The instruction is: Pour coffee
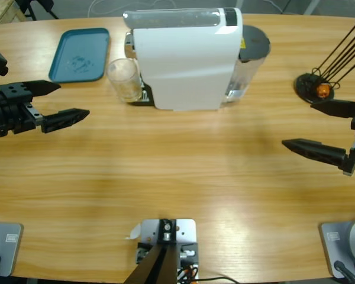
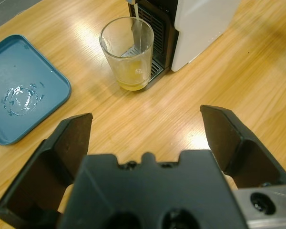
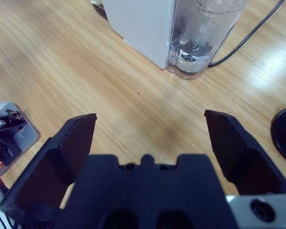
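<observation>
Left gripper point(image 1: 62, 102) gaping beside glass cup point(image 1: 124, 78), empty

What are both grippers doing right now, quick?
Left gripper: open, empty, facing the glass cup.
Right gripper: open, empty, above bare table.

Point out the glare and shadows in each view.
High view: soft sheen on the long wooden table. Left wrist view: bright glare streaks beside the clear glass cup; open left pincer near-silhouetted. Right wrist view: soft shadow ahead of the open right pincer.
</observation>
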Robot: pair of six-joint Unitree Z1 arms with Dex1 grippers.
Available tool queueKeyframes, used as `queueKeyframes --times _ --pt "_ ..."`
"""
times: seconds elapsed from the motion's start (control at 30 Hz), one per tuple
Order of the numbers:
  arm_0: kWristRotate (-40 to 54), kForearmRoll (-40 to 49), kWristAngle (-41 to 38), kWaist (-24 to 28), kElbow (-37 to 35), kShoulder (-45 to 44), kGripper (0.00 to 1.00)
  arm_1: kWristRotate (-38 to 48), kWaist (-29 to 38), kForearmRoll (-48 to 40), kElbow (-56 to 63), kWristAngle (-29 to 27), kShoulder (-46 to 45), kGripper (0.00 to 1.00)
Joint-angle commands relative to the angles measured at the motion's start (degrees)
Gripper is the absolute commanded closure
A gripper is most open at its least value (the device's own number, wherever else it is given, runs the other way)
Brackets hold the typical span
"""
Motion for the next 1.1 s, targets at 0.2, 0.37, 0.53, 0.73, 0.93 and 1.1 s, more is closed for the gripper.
queueKeyframes --times 0.2,0.37,0.53,0.73,0.93,1.1 --pt "0.00 -0.84 0.08 -0.39 2.23 0.85 0.004 0.59 0.61 -0.62 1.97 0.19 0.79 0.000" --pt "-0.10 -0.84 0.08 -0.39 2.23 0.85 0.004 0.59 0.61 -0.62 1.97 0.19 0.79 0.000" --pt "-0.16 -0.86 0.08 -0.39 2.14 1.15 0.004 0.59 0.61 -0.62 1.95 0.21 0.89 0.000" --pt "-0.16 -1.02 0.08 -0.39 2.14 1.52 0.004 0.59 0.84 -0.53 1.97 0.28 0.61 0.000" --pt "-0.24 -1.02 0.08 -0.39 2.21 1.52 0.004 0.59 1.28 -0.53 1.97 0.19 0.80 0.000" --pt "-0.24 -1.09 0.08 -0.37 2.19 1.50 0.004 0.59 1.58 -0.53 1.97 0.19 0.79 0.000"
